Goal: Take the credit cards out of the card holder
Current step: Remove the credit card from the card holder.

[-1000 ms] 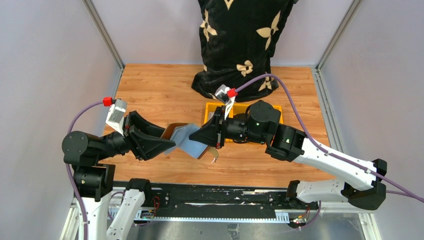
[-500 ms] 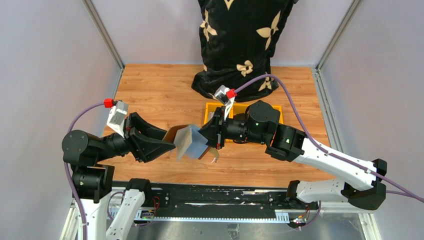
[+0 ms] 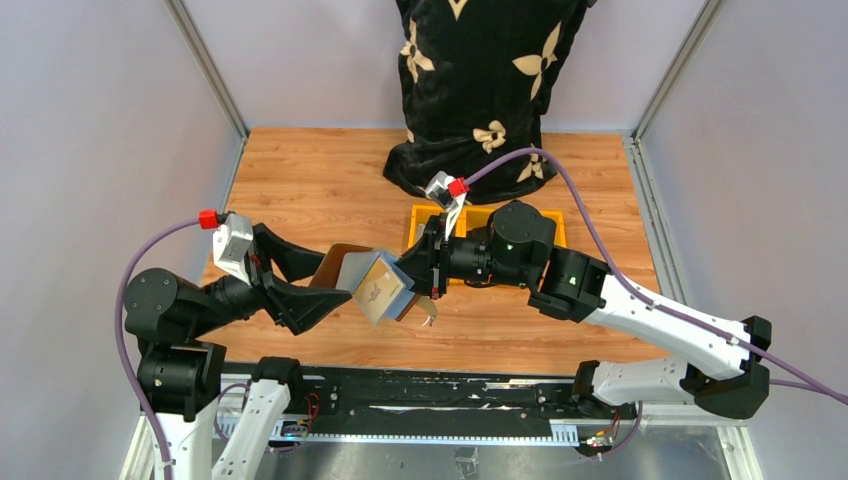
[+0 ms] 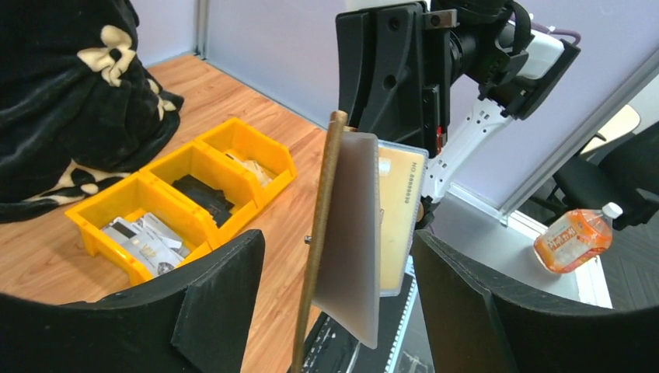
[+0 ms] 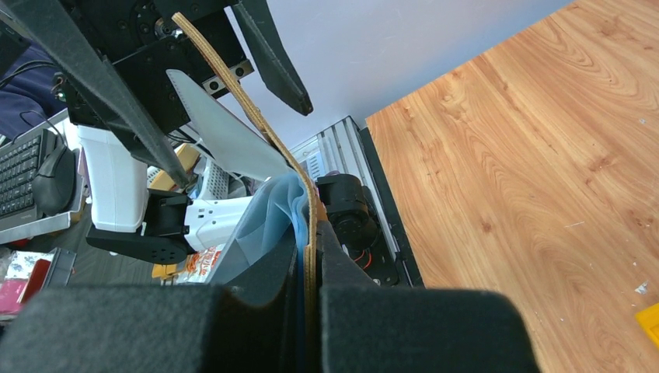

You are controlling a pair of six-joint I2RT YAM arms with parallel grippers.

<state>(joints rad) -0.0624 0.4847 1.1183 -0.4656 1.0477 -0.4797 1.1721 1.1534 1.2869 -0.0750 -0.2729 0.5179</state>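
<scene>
Though astride the card holder (image 4: 350,233), left jaws apart; right jaws tight on it.

table (image 3: 320,170): wood | on it: yellow bins (image 4: 241,144), black patterned cloth (image 3: 470,90)

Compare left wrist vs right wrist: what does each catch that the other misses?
Left wrist only: the contents of the yellow bins, the face of a tan credit card sitting in the card holder, and an orange bottle. Right wrist only: the right gripper pinching the holder's brown edge, and a keyboard. Both: the holder held up edge-on between the arms, and the wooden table.
</scene>
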